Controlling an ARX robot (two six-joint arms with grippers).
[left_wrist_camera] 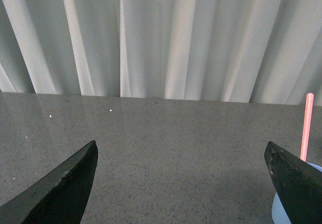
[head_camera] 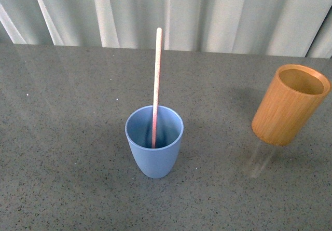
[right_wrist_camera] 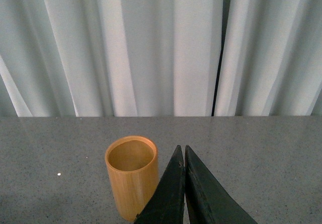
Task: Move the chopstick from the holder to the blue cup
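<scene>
Left gripper (left_wrist_camera: 181, 183) jaws spread wide, empty; right gripper (right_wrist_camera: 184, 183) jaws pressed together, holding nothing. The chopstick (head_camera: 156, 85) already stands in the blue cup (head_camera: 154, 140) mid-counter (head_camera: 62, 137); the holder (head_camera: 290, 105) looks empty. Transfer appears complete.

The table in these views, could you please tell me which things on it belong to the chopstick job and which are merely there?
Belonging to the job:
- chopstick, standing in the blue cup
- blue cup
- holder, looking empty
- left gripper, open
- right gripper, shut on nothing

Merely there:
- grey table
- pale curtain behind it
</scene>
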